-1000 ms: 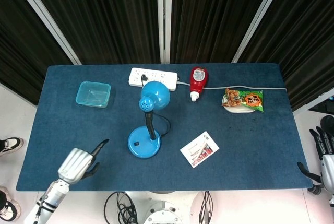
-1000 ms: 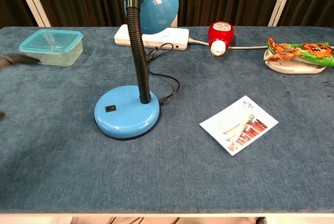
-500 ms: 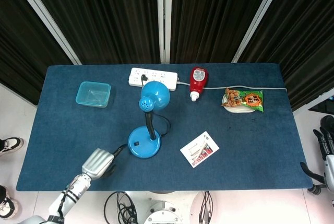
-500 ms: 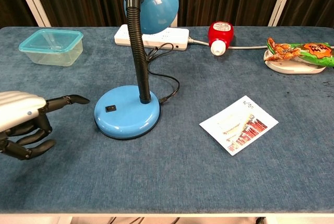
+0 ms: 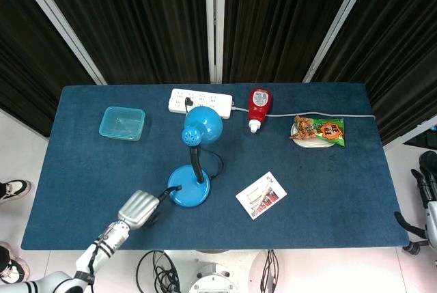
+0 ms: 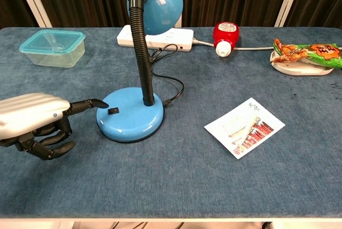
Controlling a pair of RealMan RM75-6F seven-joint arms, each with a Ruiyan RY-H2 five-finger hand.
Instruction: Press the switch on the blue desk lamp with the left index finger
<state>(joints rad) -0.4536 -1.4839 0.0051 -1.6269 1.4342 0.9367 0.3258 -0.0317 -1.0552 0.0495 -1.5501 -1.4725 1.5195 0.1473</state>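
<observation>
Left hand (image 6: 35,119) sits low at the table's near-left edge, one finger stretched out toward the lamp, the rest curled under, holding nothing. Fingertip is at the left rim of the blue desk lamp (image 6: 131,114) base, just short of the switch (image 6: 113,111) (contact with the base: can't tell from either view). Lamp stands near table centre: round glossy blue base, small black rocker switch on its left-front top, black ribbed gooseneck, blue dome shade facing away, black cord looping back to a white power strip (image 5: 200,103).

Surface is a dark blue felt-like table (image 6: 160,186), black curtains with white posts behind, pale floor around it.

Clear teal plastic box (image 6: 53,48) far-left, lid on, contents not discernible. Red bottle (image 6: 226,37) lies on its side right of the strip. Leaflet (image 6: 245,127) lies flat right of the lamp. Green-orange snack bag (image 6: 307,53) rests on a white plate far right.

Right hand (image 5: 425,201) hangs off the table's right edge, fingers apart, holding nothing.
</observation>
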